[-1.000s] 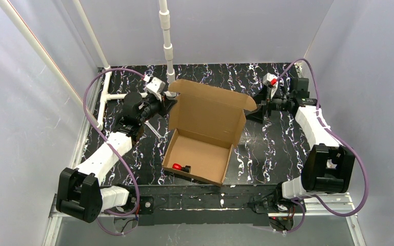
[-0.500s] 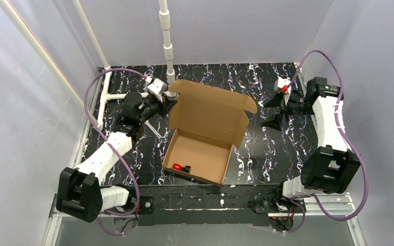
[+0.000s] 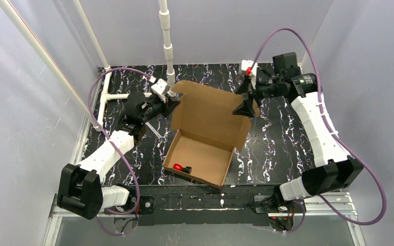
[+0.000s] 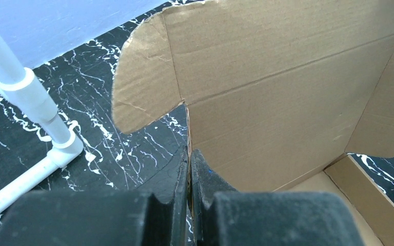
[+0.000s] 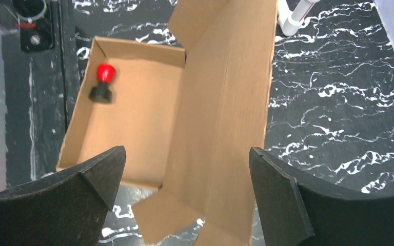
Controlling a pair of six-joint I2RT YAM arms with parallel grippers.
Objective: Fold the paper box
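The paper box sits mid-table as a brown cardboard tray with its hinged lid standing up at the far side. My left gripper is shut on the lid's left edge, which shows pinched between the black fingers in the left wrist view, just below the rounded side flap. My right gripper hangs open above the lid's right end. The right wrist view looks down through its wide jaws onto the lid and tray, and no finger touches the cardboard.
A small red and black object lies in the tray's near left corner, also seen from the right wrist. A white pipe post stands behind the box, with pipe rails at the far left. Black marbled table surrounds it.
My right arm has swung from the table's right side up and leftward to hover over the lid's right end, jaws still open. The left gripper keeps its pinch on the lid.
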